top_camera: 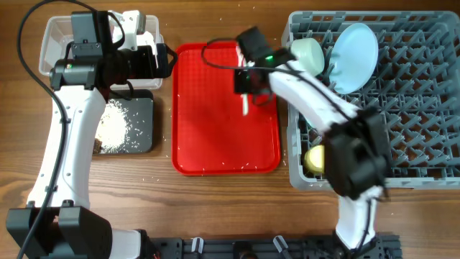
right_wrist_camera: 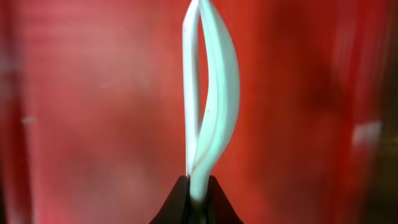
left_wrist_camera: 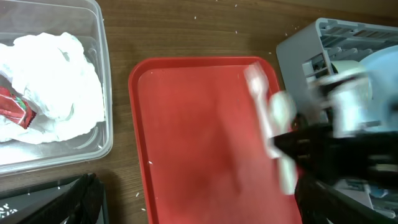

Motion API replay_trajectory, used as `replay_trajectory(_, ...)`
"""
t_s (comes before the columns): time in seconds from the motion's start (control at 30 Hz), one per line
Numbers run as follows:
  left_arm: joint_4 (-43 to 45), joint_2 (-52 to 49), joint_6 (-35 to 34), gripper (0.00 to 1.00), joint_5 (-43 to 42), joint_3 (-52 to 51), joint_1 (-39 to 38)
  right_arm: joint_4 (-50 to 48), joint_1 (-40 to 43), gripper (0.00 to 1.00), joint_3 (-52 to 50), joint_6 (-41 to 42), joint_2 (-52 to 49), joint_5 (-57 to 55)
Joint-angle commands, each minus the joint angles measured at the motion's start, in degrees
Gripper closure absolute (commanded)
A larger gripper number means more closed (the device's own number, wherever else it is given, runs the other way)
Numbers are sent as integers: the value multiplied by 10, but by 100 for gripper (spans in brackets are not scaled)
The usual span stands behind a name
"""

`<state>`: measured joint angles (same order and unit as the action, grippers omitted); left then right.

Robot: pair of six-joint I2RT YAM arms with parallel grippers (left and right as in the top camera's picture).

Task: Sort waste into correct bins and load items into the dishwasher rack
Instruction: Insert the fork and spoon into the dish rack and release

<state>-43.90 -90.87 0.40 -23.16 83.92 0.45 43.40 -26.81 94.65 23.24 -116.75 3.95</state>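
Note:
My right gripper (top_camera: 246,88) (right_wrist_camera: 198,186) is shut on white plastic cutlery (right_wrist_camera: 211,106), which looks like the fork and spoon held together, just above the red serving tray (top_camera: 215,137). The cutlery shows blurred in the left wrist view (left_wrist_camera: 280,115). My left gripper (top_camera: 164,61) looks open and empty between the clear tub (top_camera: 52,36) and the red tray. The tub holds the white napkin (left_wrist_camera: 56,81) and the red wrapper (left_wrist_camera: 12,106). The black tray (top_camera: 144,108) holds rice scraps (top_camera: 111,126). The grey rack (top_camera: 417,93) holds the pale blue plate (top_camera: 356,54), the pale green bowl (top_camera: 307,54) and the yellow cup (top_camera: 315,158).
The pale blue bowl shows in part beneath my right arm. A few rice grains lie on the wooden table around the red tray. My right arm reaches from in front of the rack across to the tray's top right.

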Motion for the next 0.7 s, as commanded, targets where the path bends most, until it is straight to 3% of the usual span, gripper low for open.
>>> replay_trajectory(0.0,1,0,11,0,3,5,0,49,30,96,15,-186,143,35)
replay_trajectory(0.17,1,0,11,0,3,5,0,180,92,96,15,-261,281,47)
replay_trajectory(0.27,1,0,11,0,3,5,0,273,172,96,14,-207,349,40)
replay_trajectory(0.37,1,0,11,0,3,5,0,363,241,96,1,-135,356,-45)
replay_trajectory(0.47,1,0,11,0,3,5,0,379,278,96,-64,-110,356,-71)
replay_trajectory(0.67,1,0,11,0,3,5,0,294,303,96,-231,-113,356,-118)
